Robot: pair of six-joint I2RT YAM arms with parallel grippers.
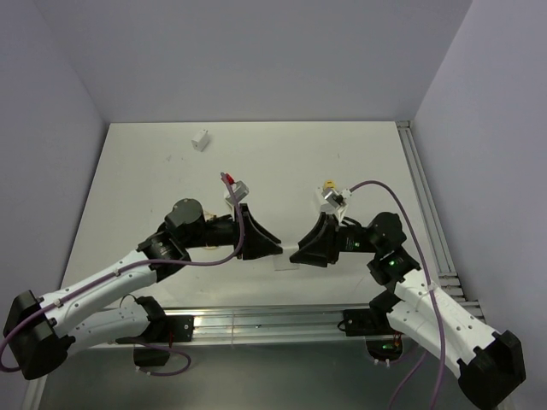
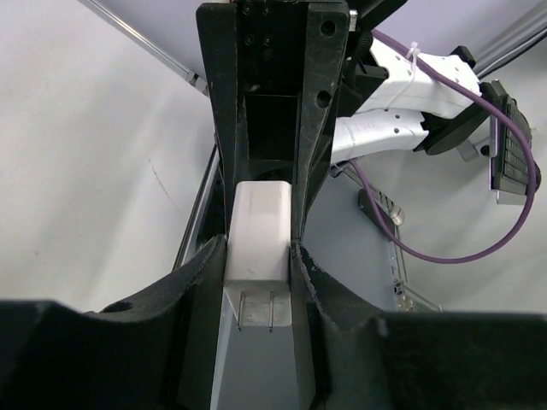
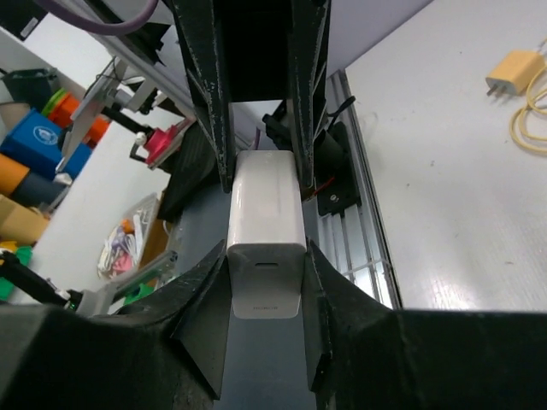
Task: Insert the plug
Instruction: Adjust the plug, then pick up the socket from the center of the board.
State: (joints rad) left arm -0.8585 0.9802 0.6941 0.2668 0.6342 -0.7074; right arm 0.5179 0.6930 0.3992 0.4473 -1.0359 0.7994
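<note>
Top view, left arm [image 1: 94,286]: lies along the bench [image 1: 154,196] from 7 o'clock, reaches toward the centre near the 6 o'clock edge.

Small white block [image 1: 201,139]: sits alone on the bench at 11 o'clock, well apart from both arms.

Left claw [image 2: 258,256]: comes at the work from 9 o'clock. Clamps its fingers against both flanks of the white plug [image 2: 256,213], at the prong end. Shows no gap on either side in the left wrist view.

White plug: hangs between the two claws, gripped from opposite ends, over the near-centre of the bench. Points its two metal prongs [image 2: 256,309] toward the left wrist camera and its slotted port face [image 3: 267,263] toward the right wrist camera. Appears in the top view only as a white sliver where the claws meet.

Right claw [image 3: 266,249]: comes in from 3 o'clock, closes on the same plug at the port end, fingers flush on both flanks.

Right arm [image 1: 427,307]: runs back to 5 o'clock.

Right wrist view, 1 o'clock corner: yellow plug [image 3: 513,73] flat on the bench, yellow cable [image 3: 530,120] looping just beside it, well apart from the claws.
</note>
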